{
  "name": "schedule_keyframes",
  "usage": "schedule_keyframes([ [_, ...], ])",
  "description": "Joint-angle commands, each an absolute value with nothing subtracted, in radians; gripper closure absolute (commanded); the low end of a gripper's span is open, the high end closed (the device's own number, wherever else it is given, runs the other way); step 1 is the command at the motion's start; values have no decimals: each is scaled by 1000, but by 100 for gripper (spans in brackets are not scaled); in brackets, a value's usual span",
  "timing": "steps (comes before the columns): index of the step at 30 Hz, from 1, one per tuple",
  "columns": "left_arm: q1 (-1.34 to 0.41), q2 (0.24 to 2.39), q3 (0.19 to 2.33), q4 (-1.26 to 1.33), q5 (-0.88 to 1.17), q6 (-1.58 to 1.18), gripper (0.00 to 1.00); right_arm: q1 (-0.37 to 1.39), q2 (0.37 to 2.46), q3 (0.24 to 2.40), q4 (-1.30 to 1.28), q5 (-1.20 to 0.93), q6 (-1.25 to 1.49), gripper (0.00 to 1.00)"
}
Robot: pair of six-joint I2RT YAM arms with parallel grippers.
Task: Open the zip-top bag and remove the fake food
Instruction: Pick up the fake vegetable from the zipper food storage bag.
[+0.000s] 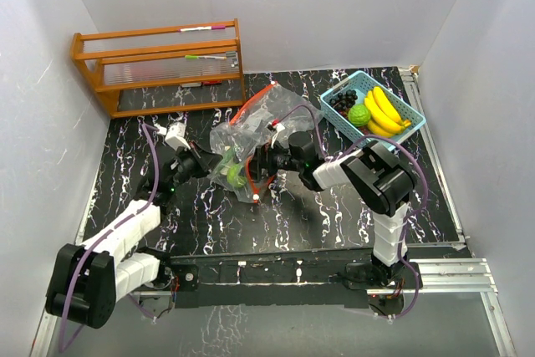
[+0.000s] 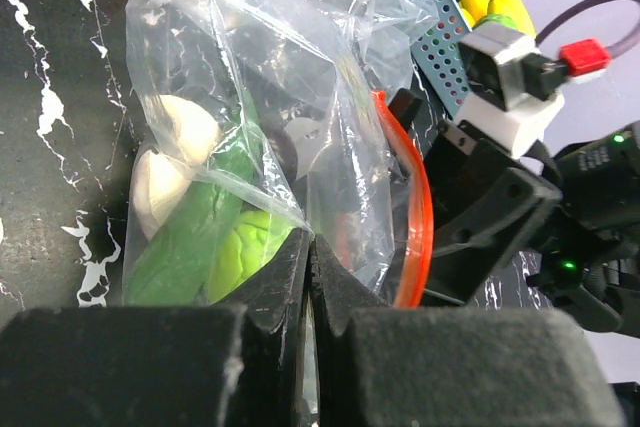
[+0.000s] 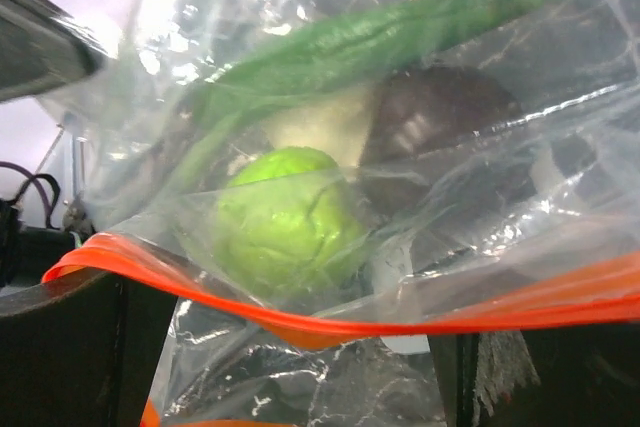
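Left gripper pinched shut on zip-top bag film. Right gripper jaws wide apart, orange zip strip across between them; fake food just ahead, inside bag.

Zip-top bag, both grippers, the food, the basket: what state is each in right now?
zip-top bag, mouth seemingly parted, food inside.
left gripper, shut on the bag's film.
right gripper, open, jaws wide at the orange zip edge.
round green piece, inside the bag.
long green vegetable, inside the bag.
basket, upright, holding bananas, a green fruit and grapes.
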State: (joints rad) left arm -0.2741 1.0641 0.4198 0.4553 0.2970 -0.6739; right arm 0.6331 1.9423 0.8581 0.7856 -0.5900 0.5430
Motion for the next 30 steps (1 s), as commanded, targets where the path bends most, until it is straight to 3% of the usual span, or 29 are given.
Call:
schedule_keyframes([
  [1, -275, 1038, 439, 456, 326, -678, 100, 639, 1984, 898, 745, -575, 477, 2],
  [17, -276, 1082, 403, 510, 355, -711, 100, 671, 1959, 902, 812, -635, 489, 2],
  [25, -279, 929, 499, 385, 355, -694, 100, 670, 1888, 848, 877, -589, 506, 2],
  [30, -279, 983, 450, 372, 328, -672, 100, 665, 1928, 859, 852, -588, 515, 2],
])
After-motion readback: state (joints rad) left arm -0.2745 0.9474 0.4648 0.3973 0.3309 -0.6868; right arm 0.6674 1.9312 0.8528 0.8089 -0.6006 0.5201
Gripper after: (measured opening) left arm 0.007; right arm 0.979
